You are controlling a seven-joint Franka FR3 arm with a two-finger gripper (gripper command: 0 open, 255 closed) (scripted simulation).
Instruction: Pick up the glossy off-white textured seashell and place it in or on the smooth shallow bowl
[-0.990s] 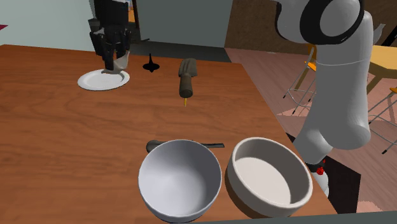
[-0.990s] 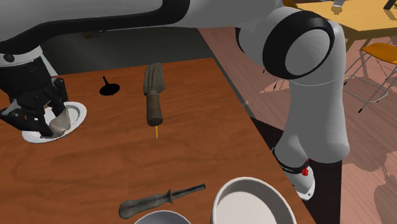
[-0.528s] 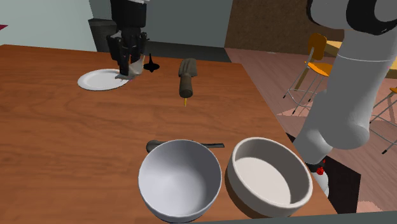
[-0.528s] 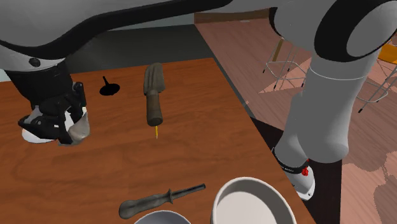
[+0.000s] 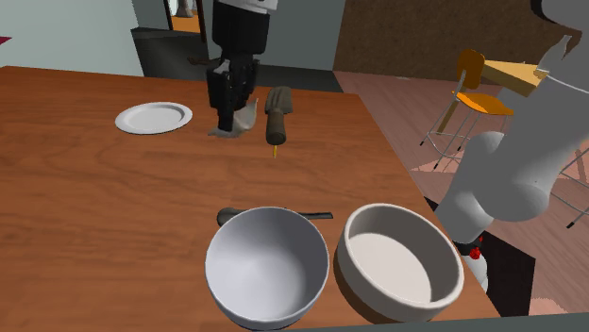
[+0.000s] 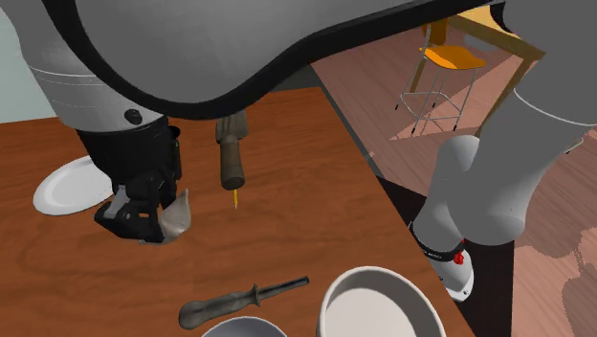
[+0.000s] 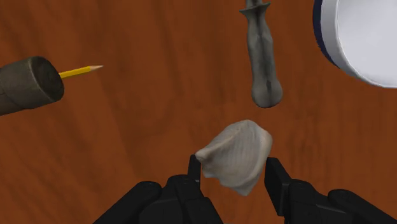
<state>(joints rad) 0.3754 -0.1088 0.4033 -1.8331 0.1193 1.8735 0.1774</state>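
one seashell — off-white, ribbed — is clasped between the black fingers of the gripper, which are closed partway onto its sides. since a second ago it has been lifted off the white plate and carried across to hang over bare wood, just beside the brown tool with the yellow tip. pick judged done, carry under way. two bowls sit at the table's near edge, well apart from the shell: a grey bowl and a cream-white-walled bowl, the latter close to the side edge. open wood lies between — only a dark-handled tool is noted just behind the grey bowl.
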